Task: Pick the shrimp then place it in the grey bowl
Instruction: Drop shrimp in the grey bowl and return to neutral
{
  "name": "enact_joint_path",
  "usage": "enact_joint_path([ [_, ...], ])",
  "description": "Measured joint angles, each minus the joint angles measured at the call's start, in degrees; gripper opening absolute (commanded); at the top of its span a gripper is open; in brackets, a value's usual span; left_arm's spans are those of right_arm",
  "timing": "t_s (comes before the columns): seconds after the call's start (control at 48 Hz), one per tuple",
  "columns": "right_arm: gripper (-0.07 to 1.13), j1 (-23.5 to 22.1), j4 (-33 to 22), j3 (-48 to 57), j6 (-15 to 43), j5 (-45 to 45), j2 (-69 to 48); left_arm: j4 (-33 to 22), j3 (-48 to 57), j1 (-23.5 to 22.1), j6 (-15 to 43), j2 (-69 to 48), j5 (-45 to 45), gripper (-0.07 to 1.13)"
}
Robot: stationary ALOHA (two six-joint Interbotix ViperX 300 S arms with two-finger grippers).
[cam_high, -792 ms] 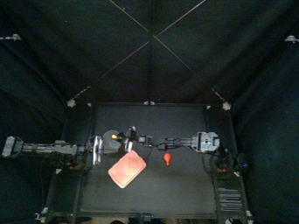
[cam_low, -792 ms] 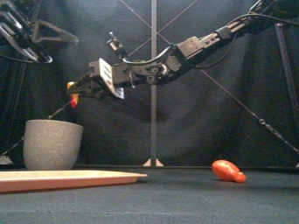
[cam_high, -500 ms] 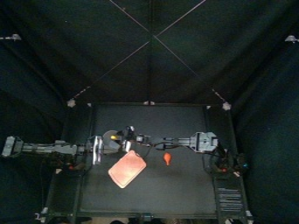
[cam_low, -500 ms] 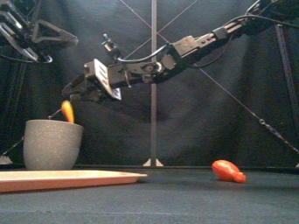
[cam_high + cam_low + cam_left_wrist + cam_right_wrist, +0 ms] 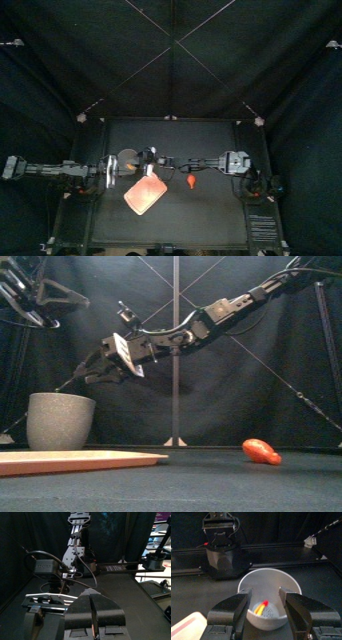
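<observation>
A: Logging right gripper (image 5: 78, 381) just above the grey speckled cup (image 5: 60, 421), near the rim but apart from it. Going by the right wrist view: jaws wide apart, nothing between them.

B: Confirmed. Found the small toy shrimp (image 5: 260, 607), orange-yellow in that view, down inside the cup against the inner wall. Cannot see it from the front, hidden behind the cup's side.

A: Reading the placement as done, then, and the retreat as the step in hand.

B: Agreed. Best handled by lifting straight up first with jaws wide, then swinging back toward the right side. Advise against any sideways drift while low, with jaw tips so near the rim. Expect no easy tipping from so wide a cup.

A: Also logged a red rounded toy food (image 5: 261, 451), kind unclear, lying on the black table (image 5: 187, 481) well apart from the cup, off to the right. Leave alone.

B: Noted a flat pink tray (image 5: 74, 461) lying in front of the cup, bare as far as can be seen. Pass over it high on the way out.

A: Left gripper (image 5: 93, 594)?

B: Raised above the table at the left, jaws pressed together, gripping nothing. No part needed in this step.

A: Risks?

B: Mainly clipping the rim. Worth checking by wrist view, once clear, for the shrimp lying fully below the rim.
</observation>
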Motion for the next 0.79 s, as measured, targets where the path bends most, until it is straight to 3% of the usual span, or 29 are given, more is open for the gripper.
enact_joint_path([
  [0.479, 0.84, 5.1, 2.0, 25.0, 0.0, -4.1, -18.8, -0.1, 1.1, 0.1, 0.0, 0.0, 0.0, 0.12],
  [0.792, 0.84, 5.1, 4.0, 36.2, 0.2, -6.4, -28.5, -1.1, 1.8, 0.2, 0.0, 0.0, 0.0, 0.12],
])
